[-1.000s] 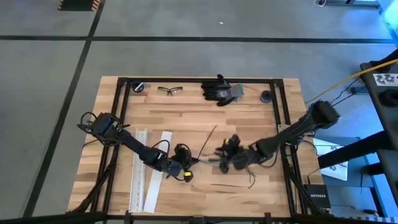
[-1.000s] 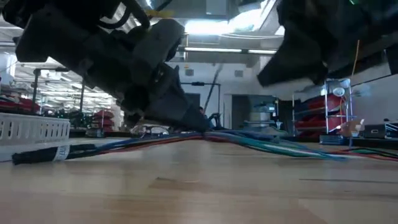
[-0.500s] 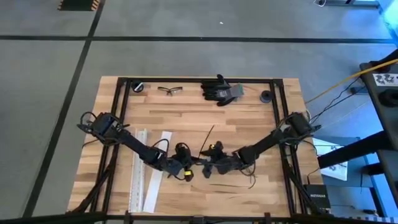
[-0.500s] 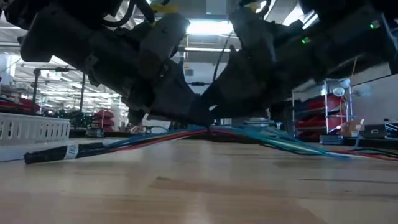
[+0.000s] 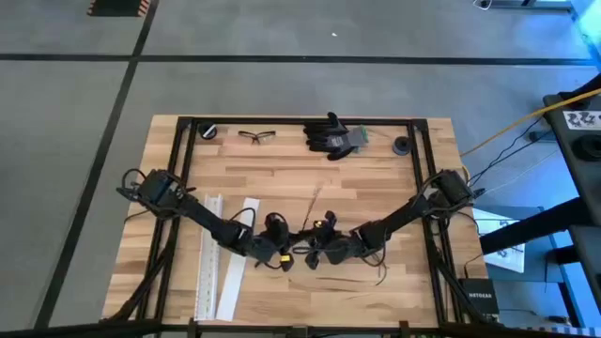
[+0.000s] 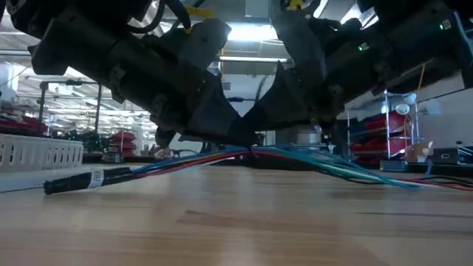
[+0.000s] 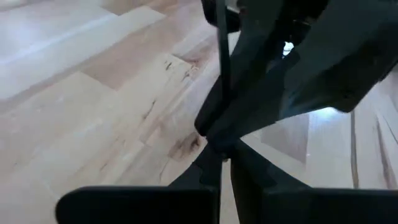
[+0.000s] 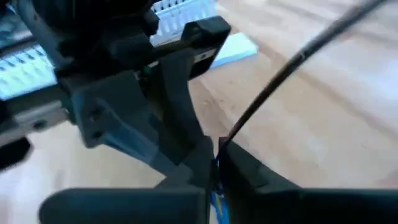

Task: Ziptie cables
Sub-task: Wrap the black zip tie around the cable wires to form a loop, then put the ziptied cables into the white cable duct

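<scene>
The cables (image 6: 148,168), a bundle of blue, red, green and dark wires, lie across the table's near middle. Their two ends rest on the wood and their middle is raised a little. A thin black zip tie (image 5: 312,211) sticks up from that middle, slanting toward the far edge. My left gripper (image 5: 291,246) and my right gripper (image 5: 308,246) meet tip to tip there, both shut. The left comes from the table's left and the right from its right. My left gripper pinches the middle of the cables (image 6: 235,152) between its two fingers, slanting down from the table's left. The zip tie (image 7: 221,68) rises right at its fingertips; whether they also touch it I cannot tell. The bundle's middle is raised, its ends on the wood. My right gripper is shut at the foot of the zip tie (image 8: 231,138), slanting down from the table's right. The tie runs up and away from between its fingers. Blue wires (image 8: 217,202) show just under the fingertips. The left gripper's fingers (image 8: 180,112) stand directly opposite.
Two long white channel strips (image 5: 211,253) lie left of the grippers. At the far edge are black gloves (image 5: 333,136), safety glasses (image 5: 256,136) and two small black round parts (image 5: 402,145). Bare wood lies between these and the grippers.
My right gripper has gone toward the table's left and down to the cables, and now stands tip to tip with my left gripper. The middle of the bundle has risen slightly, and its left end has slid a little toward the grippers.
</scene>
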Tool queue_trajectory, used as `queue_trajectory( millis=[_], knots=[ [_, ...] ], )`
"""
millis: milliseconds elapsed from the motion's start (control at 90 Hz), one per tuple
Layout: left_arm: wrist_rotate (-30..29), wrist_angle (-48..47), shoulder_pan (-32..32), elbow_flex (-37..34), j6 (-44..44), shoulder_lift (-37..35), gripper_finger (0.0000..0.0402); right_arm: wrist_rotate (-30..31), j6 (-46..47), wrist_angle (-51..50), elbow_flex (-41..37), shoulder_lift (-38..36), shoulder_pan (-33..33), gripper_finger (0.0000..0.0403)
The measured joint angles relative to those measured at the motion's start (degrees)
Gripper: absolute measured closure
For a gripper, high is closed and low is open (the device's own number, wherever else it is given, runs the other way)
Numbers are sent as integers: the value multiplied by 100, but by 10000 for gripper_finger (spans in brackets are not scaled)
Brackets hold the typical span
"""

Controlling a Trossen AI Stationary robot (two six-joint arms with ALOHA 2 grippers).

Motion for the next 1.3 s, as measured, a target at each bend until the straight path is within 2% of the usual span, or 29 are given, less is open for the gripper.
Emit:
queue_trajectory(
  millis=[111,256,511,744,900,989,1122,1233,1300],
  knots=[
    [-26,11,-10,2,-32,0,401,346,-625,-1106,387,-50,6,402],
    [-78,85,-122,25,-245,103,402,1032,-1003,-2733,789,-336,6,402],
    [31,42,-218,26,-416,295,402,1759,-786,-4096,639,-1486,-46,402],
    [230,62,-188,9,-120,254,402,581,-142,-4427,620,-1913,-59,397],
    [357,113,-113,7,193,254,394,-347,303,-4428,623,-2114,-22,349],
    [795,117,10,47,374,237,366,-948,333,-4491,623,-2256,17,310],
    [1788,69,247,144,812,-30,305,-1787,419,-4615,623,-2627,25,258],
    [2531,-331,441,219,1188,-533,260,-2172,460,-4916,623,-2968,27,230],
    [2850,-984,482,297,1616,-938,241,-2234,475,-5149,623,-3134,85,220]
  ],
)
